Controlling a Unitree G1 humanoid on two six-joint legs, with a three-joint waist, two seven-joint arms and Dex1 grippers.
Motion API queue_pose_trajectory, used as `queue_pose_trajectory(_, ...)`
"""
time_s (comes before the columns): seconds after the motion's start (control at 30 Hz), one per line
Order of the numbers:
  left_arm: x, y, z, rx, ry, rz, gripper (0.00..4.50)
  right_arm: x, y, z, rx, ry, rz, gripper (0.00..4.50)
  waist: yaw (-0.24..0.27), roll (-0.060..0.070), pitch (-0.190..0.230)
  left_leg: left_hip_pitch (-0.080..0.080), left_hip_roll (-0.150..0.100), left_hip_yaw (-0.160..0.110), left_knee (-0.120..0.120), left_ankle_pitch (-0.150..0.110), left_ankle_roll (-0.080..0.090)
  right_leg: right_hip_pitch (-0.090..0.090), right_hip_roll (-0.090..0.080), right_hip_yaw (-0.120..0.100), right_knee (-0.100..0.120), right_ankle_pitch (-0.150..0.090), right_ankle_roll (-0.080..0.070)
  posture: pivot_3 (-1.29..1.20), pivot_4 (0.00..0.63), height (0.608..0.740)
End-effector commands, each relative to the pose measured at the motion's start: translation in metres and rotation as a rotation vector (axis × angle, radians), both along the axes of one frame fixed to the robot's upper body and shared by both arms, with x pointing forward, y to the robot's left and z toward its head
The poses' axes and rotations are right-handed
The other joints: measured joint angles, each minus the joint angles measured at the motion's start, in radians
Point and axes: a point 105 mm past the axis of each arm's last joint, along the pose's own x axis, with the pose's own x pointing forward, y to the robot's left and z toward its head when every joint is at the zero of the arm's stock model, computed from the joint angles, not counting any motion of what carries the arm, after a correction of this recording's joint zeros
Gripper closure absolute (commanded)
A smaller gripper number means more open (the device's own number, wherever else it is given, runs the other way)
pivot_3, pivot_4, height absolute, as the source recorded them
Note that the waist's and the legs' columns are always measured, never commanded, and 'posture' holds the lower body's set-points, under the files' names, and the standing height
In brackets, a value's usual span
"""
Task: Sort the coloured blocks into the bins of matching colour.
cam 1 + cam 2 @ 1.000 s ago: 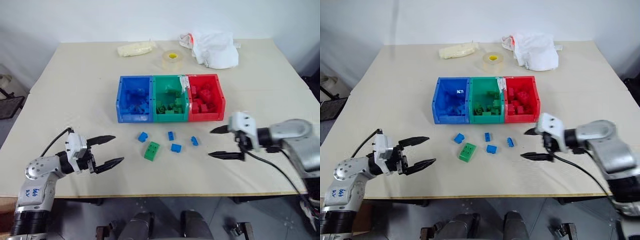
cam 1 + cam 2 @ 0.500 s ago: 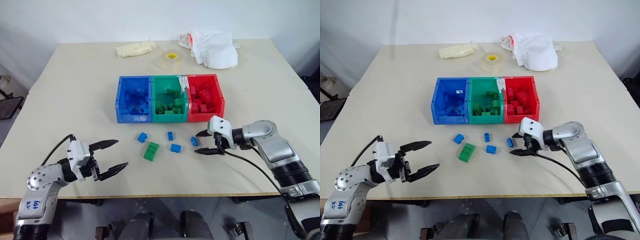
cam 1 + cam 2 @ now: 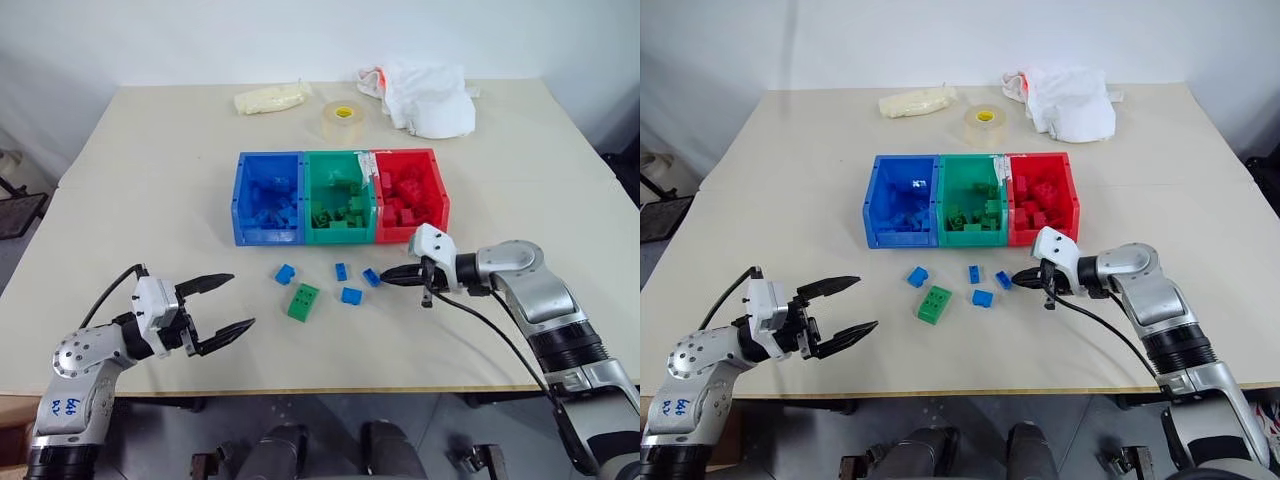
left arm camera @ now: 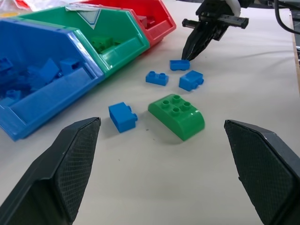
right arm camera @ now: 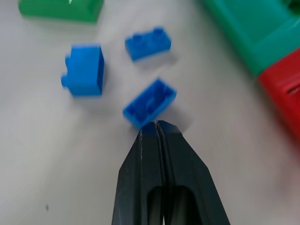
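Your right gripper [image 5: 157, 125] has its fingers pressed flat together with nothing between them. The tips sit right at the edge of a small blue block [image 5: 150, 103], just right of centre in the head view. From the wrist view the block looks to be ahead of the tips, not pinched; touching or a hair apart, hard to say. I'd judge that a missed pick.

Your left gripper [image 3: 222, 305] is spread wide and empty, hanging over bare table [image 3: 150, 170] at lower left, well apart from everything.

Still loose on the table, in the middle of the frame below the bins:
- the block at your right fingertips
- three more small blue blocks: [image 3: 285, 273], [image 3: 342, 271], [image 3: 351, 295]
- one bigger green block [image 3: 303, 301], lower left of that cluster

Blue bin [image 3: 268, 197], green bin [image 3: 339, 196] and red bin [image 3: 410, 194] sit joined in a row at frame centre, each with matching blocks in it already.

So it's mostly sorted. Five left: four blue, one green. No red ones are out on the table.
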Motion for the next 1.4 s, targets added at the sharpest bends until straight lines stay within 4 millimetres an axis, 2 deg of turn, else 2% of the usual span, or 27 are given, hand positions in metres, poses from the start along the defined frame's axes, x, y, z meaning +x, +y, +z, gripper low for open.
queue_pose_trajectory(0.03, 0.001, 0.002, 0.007, -0.014, -0.041, 0.007, 0.00, 0.002, 0.005, 0.028, 0.046, -0.077, 0.007, 4.47, 0.001, 0.000, 0.000, 0.000, 0.000, 0.000, 0.000, 0.000, 0.000, 0.000, 0.000, 0.000, 0.000, 0.000, 0.000, 0.00, 0.150, 0.740)
queue_pose_trajectory(0.17, 0.003, 0.002, 0.008, -0.015, -0.045, 0.009, 0.00, 0.005, 0.006, 0.027, 0.025, -0.063, -0.010, 4.47, 0.001, 0.000, 0.000, 0.000, 0.000, 0.000, 0.000, 0.000, 0.000, 0.000, 0.000, 0.000, 0.000, 0.000, 0.000, 0.00, 0.150, 0.740)
queue_pose_trajectory(0.27, 0.004, 0.003, 0.009, -0.014, -0.051, 0.012, 0.00, 0.004, 0.010, 0.028, 0.044, -0.058, -0.007, 3.88, 0.002, 0.000, 0.000, 0.000, 0.001, 0.000, 0.000, -0.001, 0.000, 0.000, 0.000, 0.000, 0.000, 0.000, 0.000, 0.00, 0.150, 0.740)
queue_pose_trajectory(0.63, 0.006, 0.006, 0.013, -0.009, -0.070, 0.026, 0.00, 0.006, 0.026, 0.020, 0.069, -0.042, 0.008, 0.04, 0.000, 0.000, 0.000, 0.000, 0.002, 0.000, 0.001, -0.002, -0.001, 0.000, 0.002, 0.000, 0.000, 0.000, -0.001, 0.00, 0.150, 0.740)
queue_pose_trajectory(0.67, 0.007, 0.006, 0.013, -0.009, -0.070, 0.027, 0.00, 0.007, 0.026, 0.019, 0.069, -0.041, 0.007, 0.01, 0.001, 0.000, 0.000, 0.000, 0.002, 0.000, 0.001, -0.002, -0.001, 0.000, 0.003, 0.000, 0.000, 0.000, -0.001, 0.00, 0.150, 0.740)
queue_pose_trajectory(0.9, 0.010, 0.008, 0.014, -0.006, -0.076, 0.035, 0.00, 0.012, 0.029, 0.005, 0.048, -0.004, -0.007, 0.01, -0.001, 0.000, 0.000, 0.000, 0.005, 0.000, 0.001, -0.002, -0.002, 0.000, 0.010, 0.001, 0.000, 0.001, -0.002, 0.00, 0.150, 0.740)
queue_pose_trajectory(0.93, 0.010, 0.008, 0.015, -0.006, -0.077, 0.036, 0.00, 0.013, 0.030, 0.004, 0.051, -0.004, -0.008, 0.19, -0.001, 0.000, 0.000, 0.000, 0.006, 0.000, 0.001, -0.003, -0.003, 0.000, 0.010, 0.001, -0.001, 0.002, -0.003, 0.00, 0.150, 0.740)
queue_pose_trajectory(1.03, 0.011, 0.007, 0.016, -0.007, -0.084, 0.038, 0.00, 0.017, 0.029, 0.001, 0.056, -0.013, -0.025, 0.91, -0.001, 0.000, 0.000, 0.000, 0.009, 0.000, 0.001, -0.003, -0.004, -0.001, 0.011, 0.001, 0.000, 0.002, -0.004, 0.00, 0.150, 0.740)
queue_pose_trajectory(1.33, 0.013, 0.008, 0.017, -0.006, -0.090, 0.048, 0.00, 0.013, 0.029, 0.000, 0.065, -0.003, -0.015, 4.01, -0.001, 0.000, 0.000, 0.000, 0.009, 0.000, 0.001, -0.003, -0.004, -0.001, 0.011, 0.001, 0.000, 0.003, -0.005, 0.00, 0.150, 0.740)
queue_pose_trajectory(1.4, 0.013, 0.008, 0.017, -0.005, -0.092, 0.050, 0.00, 0.011, 0.029, 0.005, 0.075, -0.015, -0.010, 4.05, -0.001, 0.000, 0.000, 0.000, 0.009, 0.000, 0.001, -0.003, -0.004, -0.001, 0.011, 0.001, 0.000, 0.003, -0.005, 0.00, 0.150, 0.740)
